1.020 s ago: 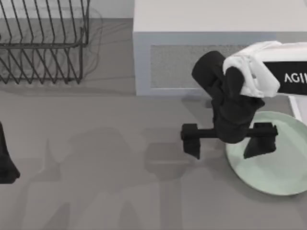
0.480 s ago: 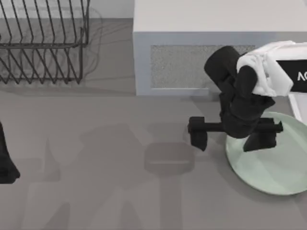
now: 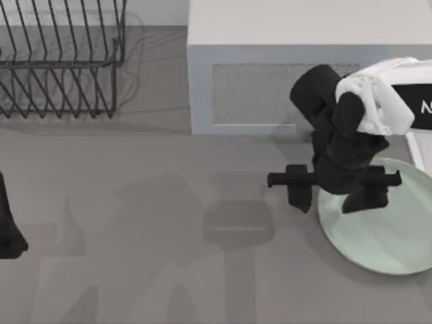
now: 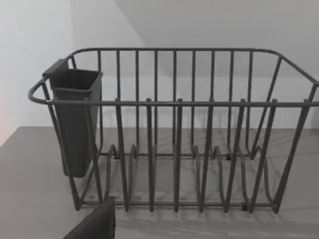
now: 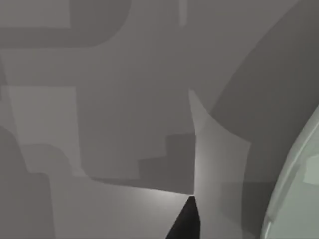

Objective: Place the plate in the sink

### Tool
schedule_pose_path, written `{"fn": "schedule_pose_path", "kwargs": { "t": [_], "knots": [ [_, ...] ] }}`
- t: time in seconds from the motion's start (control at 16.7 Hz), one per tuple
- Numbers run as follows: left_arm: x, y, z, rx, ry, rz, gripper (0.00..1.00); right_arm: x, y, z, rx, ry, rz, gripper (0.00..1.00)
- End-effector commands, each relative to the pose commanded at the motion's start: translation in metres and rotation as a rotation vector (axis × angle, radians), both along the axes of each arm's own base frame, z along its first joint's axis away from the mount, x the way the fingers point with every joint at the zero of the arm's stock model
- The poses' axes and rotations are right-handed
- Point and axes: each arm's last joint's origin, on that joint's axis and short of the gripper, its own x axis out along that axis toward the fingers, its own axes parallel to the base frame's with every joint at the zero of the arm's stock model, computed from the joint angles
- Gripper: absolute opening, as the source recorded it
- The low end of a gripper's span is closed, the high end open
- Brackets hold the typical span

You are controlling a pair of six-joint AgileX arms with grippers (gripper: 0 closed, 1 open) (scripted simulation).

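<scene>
As the right gripper [image 3: 337,192] narrows its fingers, they stay apart and straddle the plate's near-left rim — one finger [image 3: 299,196] outside on the bench [image 3: 169,236], one [image 3: 368,199] over the plate [image 3: 385,236]. Versus a second ago the outer finger has slid right, toward the rim. Plate lies flat at the bench's right edge, in front of the microwave [image 3: 270,88]; not gripped yet — likely closing to pinch. Left gripper [image 3: 8,229] parked far left, facing the dish rack [image 4: 174,144].

White right arm [image 3: 378,101] with white lettering on a black band; black 2-finger gripper [image 3: 335,196].
</scene>
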Motion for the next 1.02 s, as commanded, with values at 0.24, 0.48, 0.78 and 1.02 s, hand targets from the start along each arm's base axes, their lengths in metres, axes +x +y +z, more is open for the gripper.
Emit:
{"fn": "schedule_pose_path", "kwargs": {
  "t": [0.24,0.48,0.78,1.02],
  "knots": [
    [0.0,0.0,0.0,0.0,0.0,0.0,1.0,0.0,0.0,0.0,0.0,0.0,0.0,0.02],
    [0.0,0.0,0.0,0.0,0.0,0.0,1.0,0.0,0.0,0.0,0.0,0.0,0.0,0.0],
    [0.0,0.0,0.0,0.0,0.0,0.0,1.0,0.003,-0.002,0.031,0.034,-0.088,-0.002,0.0],
    [0.0,0.0,0.0,0.0,0.0,0.0,1.0,-0.001,0.006,0.036,0.029,-0.045,0.019,0.0]
  ]
}}
